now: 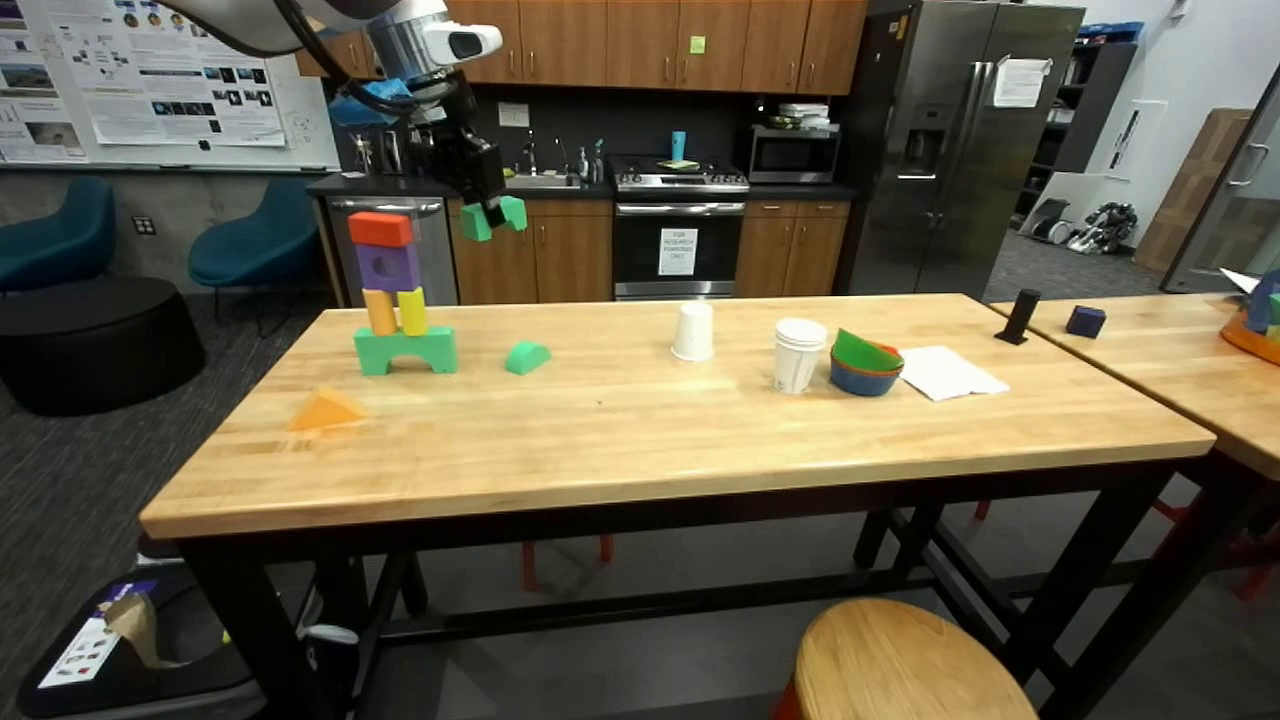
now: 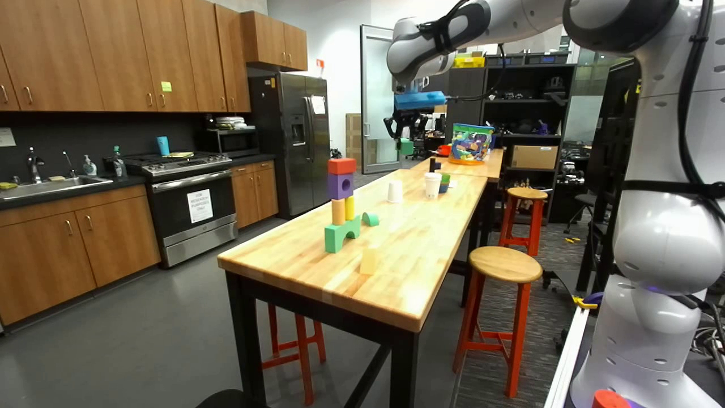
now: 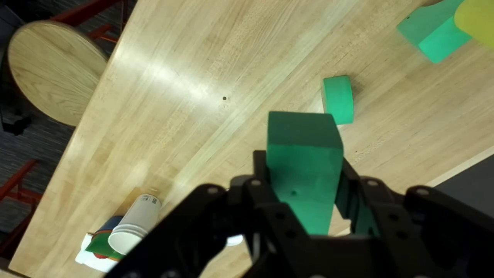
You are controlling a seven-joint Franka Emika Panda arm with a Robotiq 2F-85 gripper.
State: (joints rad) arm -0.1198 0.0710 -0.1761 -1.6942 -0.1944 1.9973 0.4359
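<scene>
Pincer (image 3: 304, 170) is clamped on a green block (image 3: 307, 183), its full shape partly hidden; we see both well above the desk (image 1: 600, 430). Down there a green half-round (image 3: 339, 99) lies toward the kitchen-side edge. Beside it, nearer the free-end corner, we have a tower: green arch (image 1: 405, 345), orange pillar (image 1: 380, 313) plus yellow pillar (image 1: 411, 312), purple block (image 1: 400, 268) with a hole, red block (image 1: 381, 229) on top. Orange wedge (image 1: 327, 410) by the free-end edge. Toward the joined end, containers. White cup (image 1: 693, 332) near the kitchen-side edge, looks mouth-down, inside hidden. Nested paper cups (image 1: 797, 358) upright; we can't tell what's inside. Just beside: blue bowl (image 1: 862, 383) holding a tilted green bowl (image 1: 860, 353), orange rim (image 1: 868, 373) between. White sheet (image 1: 950, 373) next to the bowls, toward the joined-end edge. Black cylinder (image 1: 1019, 316) near that edge. On the adjoining desk (image 1: 1140, 342): bag (image 2: 472, 140) with multicoloured pieces in it.
</scene>
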